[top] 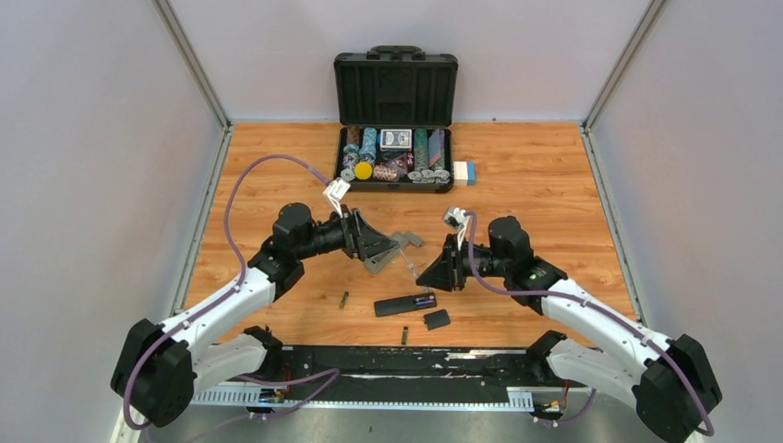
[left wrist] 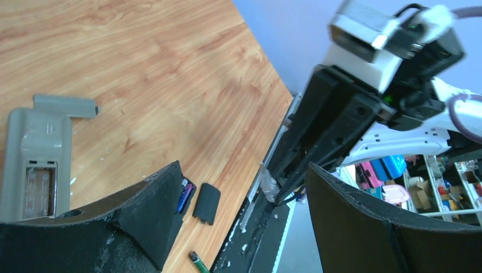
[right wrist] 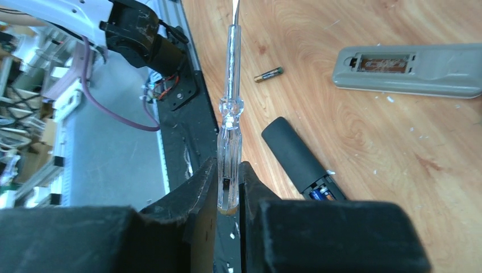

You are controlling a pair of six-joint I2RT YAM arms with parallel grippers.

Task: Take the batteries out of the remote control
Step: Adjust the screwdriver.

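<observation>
A black remote control (top: pixel 399 304) lies near the front edge with its compartment open. Blue and purple batteries (top: pixel 425 300) sit inside; they also show in the right wrist view (right wrist: pixel 323 193) and the left wrist view (left wrist: pixel 185 196). Its flat black cover (top: pixel 437 319) lies beside it. One loose battery (top: pixel 343 300) lies to the left and another (top: pixel 404 335) at the front edge. My right gripper (top: pixel 434 275) is shut on a clear screwdriver (right wrist: pixel 230 114), above and right of the remote. My left gripper (top: pixel 377 244) is open and empty over a grey remote (top: pixel 383 258).
The grey remote (right wrist: pixel 409 69) has an empty compartment, and its grey cover (left wrist: pixel 65 105) lies next to it. An open black case (top: pixel 395 138) of poker chips and cards stands at the back, with a small white box (top: pixel 464 172) beside it. A black rail (top: pixel 388 360) runs along the front edge.
</observation>
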